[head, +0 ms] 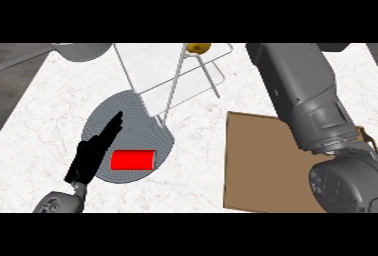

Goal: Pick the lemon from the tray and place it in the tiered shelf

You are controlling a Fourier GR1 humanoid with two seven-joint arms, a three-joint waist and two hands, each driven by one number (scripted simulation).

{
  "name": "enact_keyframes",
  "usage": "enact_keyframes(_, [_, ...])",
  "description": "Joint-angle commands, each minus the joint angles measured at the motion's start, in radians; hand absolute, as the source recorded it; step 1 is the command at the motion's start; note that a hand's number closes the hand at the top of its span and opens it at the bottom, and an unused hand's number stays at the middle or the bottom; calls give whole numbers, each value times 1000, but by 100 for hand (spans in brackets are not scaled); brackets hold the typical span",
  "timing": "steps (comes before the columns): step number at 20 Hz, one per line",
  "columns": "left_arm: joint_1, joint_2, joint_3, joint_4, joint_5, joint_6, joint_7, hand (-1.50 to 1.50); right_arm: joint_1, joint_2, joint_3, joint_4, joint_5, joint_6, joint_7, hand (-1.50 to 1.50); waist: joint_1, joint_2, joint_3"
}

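**kitchenbot_fan:** Head view question: where's the lemon (197,48) sitting right now? I only see a yellow blob way up top.

**wirerack99:** Yep, that's it. It's at the far top edge of the tiered shelf (159,67), tucked between the wire rails up there, partly cut off by the edge of the view. It's well apart from the brown tray (258,165), which lies flat on the counter (199,150) at the lower right.

**kitchenbot_fan:** And what's in the other containers?

**wirerack99:** The round grey plate (122,107) in front of the shelf has a red block (133,160) lying on its near half. The shelf's near foot comes down right by the plate's far rim. The tray's right side is covered by the right forearm (303,95), which runs across it toward the top of the view.

**kitchenbot_fan:** Hands?

**wirerack99:** The left hand (92,155) stretches over the plate's left side with its fingers straight and close together, tips pointing up toward the shelf and holding nothing. The red block is just beside it on the right. I honestly can't tell whether they touch. The right hand is out of the view, so I can't say anything about it.
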Motion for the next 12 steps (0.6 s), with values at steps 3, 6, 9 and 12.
enact_keyframes(3, [26, -16, 4, -6, -12, 27, -15, 0, 81, -155, -59, 13, -26, -77, 0, -150, -25, -7, 0])
enact_keyframes(6, [63, -6, 1, -12, -17, 13, -41, 0, 102, -264, -48, 42, -19, 23, 24, -150, -28, -11, 0])
enact_keyframes(9, [25, 7, 27, -23, 1, 2, 2, 0, 136, -344, -60, 47, -44, 145, -23, -150, -33, -13, 1])
enact_keyframes(12, [27, -25, 18, 19, -15, 19, -20, 0, 163, -394, -47, 57, -40, 214, -62, -150, -35, -11, 1])
